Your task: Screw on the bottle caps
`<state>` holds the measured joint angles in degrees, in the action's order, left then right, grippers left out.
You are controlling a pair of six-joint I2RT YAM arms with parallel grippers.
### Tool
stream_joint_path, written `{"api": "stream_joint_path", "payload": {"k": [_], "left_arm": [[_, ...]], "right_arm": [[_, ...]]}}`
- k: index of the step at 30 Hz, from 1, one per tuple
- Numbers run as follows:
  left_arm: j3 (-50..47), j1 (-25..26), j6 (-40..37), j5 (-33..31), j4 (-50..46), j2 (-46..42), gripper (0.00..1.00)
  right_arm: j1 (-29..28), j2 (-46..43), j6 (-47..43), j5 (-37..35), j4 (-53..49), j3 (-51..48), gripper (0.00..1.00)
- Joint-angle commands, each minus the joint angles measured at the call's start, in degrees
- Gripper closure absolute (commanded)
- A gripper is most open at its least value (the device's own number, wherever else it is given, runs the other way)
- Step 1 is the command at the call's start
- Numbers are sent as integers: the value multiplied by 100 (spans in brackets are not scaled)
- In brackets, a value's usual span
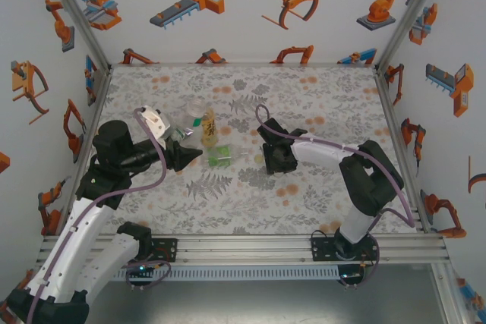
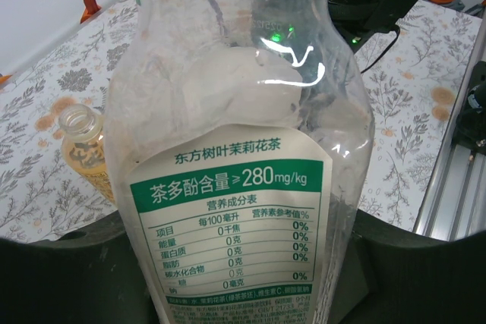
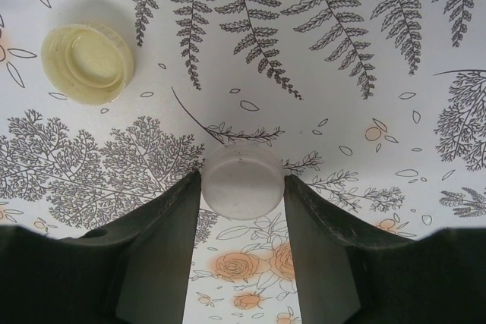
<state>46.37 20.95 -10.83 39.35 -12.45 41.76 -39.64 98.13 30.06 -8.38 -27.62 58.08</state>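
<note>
My left gripper (image 2: pixel 243 267) is shut on the slim clear bottle (image 2: pixel 243 149), its dark jaws pressed against both sides of the green label band. In the top view that bottle (image 1: pixel 188 121) lies sideways at the left gripper (image 1: pixel 184 148), close beside the amber bottle (image 1: pixel 208 128). The amber bottle (image 2: pixel 83 146) has an open neck. My right gripper (image 3: pixel 243 187) is part open around a whitish bottle cap (image 3: pixel 243 180), flat between the fingertips close over the tablecloth. A pale yellow cap (image 3: pixel 87 62) lies hollow side up to the upper left.
The right gripper (image 1: pixel 272 158) points down at the middle of the floral tablecloth (image 1: pixel 319 104), right of the bottles. White walls with robot stickers close in three sides. An aluminium rail (image 1: pixel 250 244) runs along the near edge.
</note>
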Motion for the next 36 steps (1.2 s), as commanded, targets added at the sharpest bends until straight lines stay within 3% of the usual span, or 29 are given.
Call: {"api": "stream_joint_path", "payload": {"k": [1, 20, 30, 36], "left_arm": [[8, -36, 46, 4, 66, -62, 97], [4, -23, 39, 10, 63, -5, 97], [48, 23, 42, 96, 40, 194, 97], [56, 58, 19, 88, -6, 219, 96]], "right_arm": [[-44, 35, -35, -75, 75, -141, 53], [-44, 15, -90, -120, 85, -159, 58], [-44, -757, -319, -55, 96, -300, 67], [-44, -582, -395, 168, -91, -336, 67]]}}
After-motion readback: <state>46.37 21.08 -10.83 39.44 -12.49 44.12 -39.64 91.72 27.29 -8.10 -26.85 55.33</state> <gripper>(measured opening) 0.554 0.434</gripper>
